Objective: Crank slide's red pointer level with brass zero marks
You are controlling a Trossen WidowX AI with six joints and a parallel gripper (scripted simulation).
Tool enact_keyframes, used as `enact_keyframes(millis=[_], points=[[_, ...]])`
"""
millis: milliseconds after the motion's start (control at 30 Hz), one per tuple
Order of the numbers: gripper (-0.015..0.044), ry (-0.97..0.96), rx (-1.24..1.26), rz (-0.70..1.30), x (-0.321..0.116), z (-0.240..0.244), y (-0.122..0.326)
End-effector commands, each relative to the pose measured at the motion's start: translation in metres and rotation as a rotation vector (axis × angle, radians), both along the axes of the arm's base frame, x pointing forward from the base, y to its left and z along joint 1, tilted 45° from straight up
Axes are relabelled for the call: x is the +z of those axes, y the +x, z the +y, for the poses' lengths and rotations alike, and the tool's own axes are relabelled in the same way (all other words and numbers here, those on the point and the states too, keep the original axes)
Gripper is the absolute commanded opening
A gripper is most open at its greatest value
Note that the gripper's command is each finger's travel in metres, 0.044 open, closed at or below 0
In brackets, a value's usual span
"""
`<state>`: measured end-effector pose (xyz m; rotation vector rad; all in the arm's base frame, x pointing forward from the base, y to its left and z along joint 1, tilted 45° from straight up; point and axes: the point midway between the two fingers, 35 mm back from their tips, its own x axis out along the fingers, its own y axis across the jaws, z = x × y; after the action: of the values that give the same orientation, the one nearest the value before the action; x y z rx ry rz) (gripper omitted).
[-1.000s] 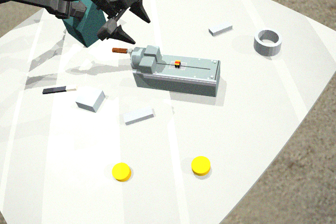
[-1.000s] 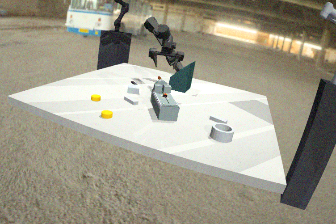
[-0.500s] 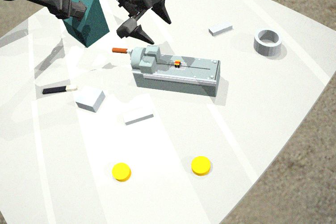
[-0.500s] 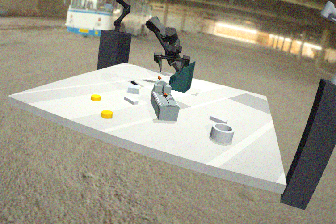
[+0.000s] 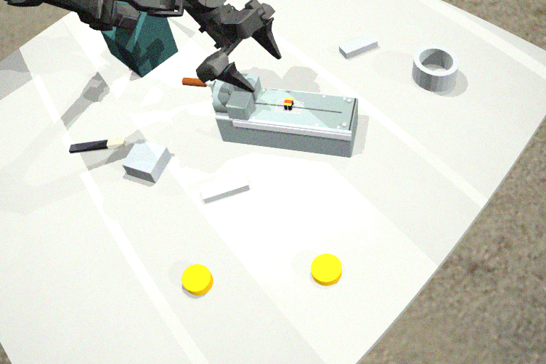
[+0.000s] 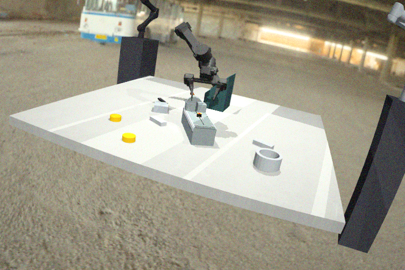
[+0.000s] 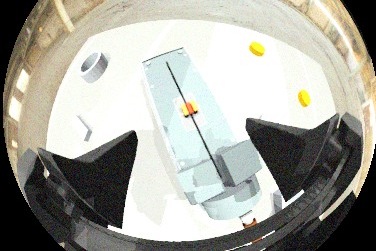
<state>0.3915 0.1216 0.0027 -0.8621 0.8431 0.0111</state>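
The grey-green machine has a slotted top. The small red pointer sits in the slot between two yellow brass marks. In the wrist view they look in line, though a tiny offset cannot be told. The crank's orange-brown handle sticks out from the machine's round end, with nothing around it. My gripper is wide open and empty, above the crank end of the machine and clear of the handle. The wrist view shows only a bit of the handle.
A dark teal block stands behind the crank. A grey block and a black-handled tool lie to one side. A grey ring, two light bars and two yellow discs are farther out.
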Motion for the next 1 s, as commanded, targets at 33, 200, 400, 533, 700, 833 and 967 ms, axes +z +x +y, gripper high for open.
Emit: enact_keyframes(millis=[33, 200, 400, 533, 700, 833, 967], points=[[0.0440, -0.002, 0.005, 0.004, -0.0016, -0.0004, -0.0003], [0.0440, -0.002, 0.005, 0.004, -0.0016, -0.0004, -0.0003], [0.0414, -0.002, 0.005, 0.004, -0.0016, -0.0004, -0.0003], [0.0309, -0.002, 0.005, 0.004, -0.0016, -0.0004, -0.0003], [0.0177, -0.002, 0.005, 0.004, -0.0016, -0.0004, -0.0003], [0.0072, -0.002, 0.005, 0.004, -0.0016, -0.0004, -0.0003], [0.0000, -0.002, 0.005, 0.004, -0.0016, -0.0004, -0.0003]])
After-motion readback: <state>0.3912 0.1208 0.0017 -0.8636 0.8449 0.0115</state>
